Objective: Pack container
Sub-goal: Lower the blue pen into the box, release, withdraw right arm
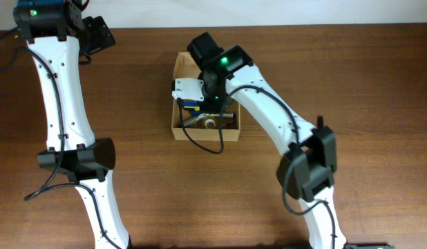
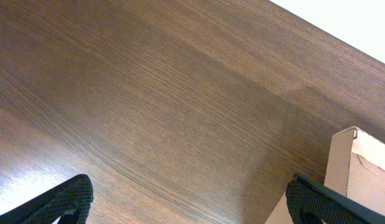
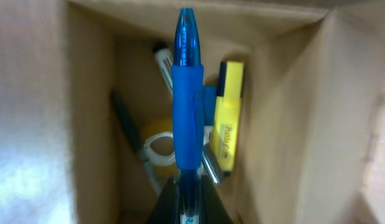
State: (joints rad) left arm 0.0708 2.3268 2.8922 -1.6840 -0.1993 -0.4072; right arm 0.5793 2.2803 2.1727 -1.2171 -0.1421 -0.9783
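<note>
Now, with your right gripper [image 3: 189, 208] pinched on the blue pen [image 3: 187, 93] pointing into the open container [image 1: 176, 97] at mid-table, lower it flat beside the yellow highlighter [image 3: 228, 118] before letting go, while your left gripper [image 2: 192, 202] hangs spread wide nearby.

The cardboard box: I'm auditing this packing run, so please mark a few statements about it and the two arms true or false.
1. The right fingers are shut on a blue pen. True.
2. The box is empty. False: a yellow highlighter and a tape roll lie inside it.
3. The left fingers grip a marker. False: they stand open with nothing between them, over the table.
4. The blue pen is held over the box's open top. True.
</note>
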